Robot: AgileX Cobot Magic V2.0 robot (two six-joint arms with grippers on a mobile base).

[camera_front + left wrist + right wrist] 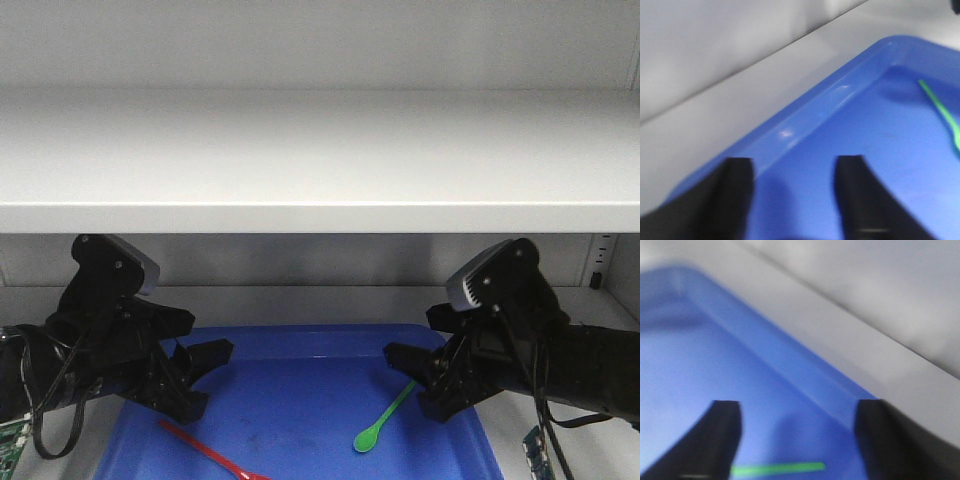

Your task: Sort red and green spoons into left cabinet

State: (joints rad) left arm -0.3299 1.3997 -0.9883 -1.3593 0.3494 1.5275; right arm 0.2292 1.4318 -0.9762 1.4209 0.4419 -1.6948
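The blue tray [300,350] looks glossy plastic, the shelf [320,160] matt and smooth, perhaps painted metal.

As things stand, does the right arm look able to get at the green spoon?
Probably yes. The right gripper hangs over the blue tray, jaws apart, with the green spoon lying flat just below and between them. Nothing covers the spoon; the red spoon lies well aside.
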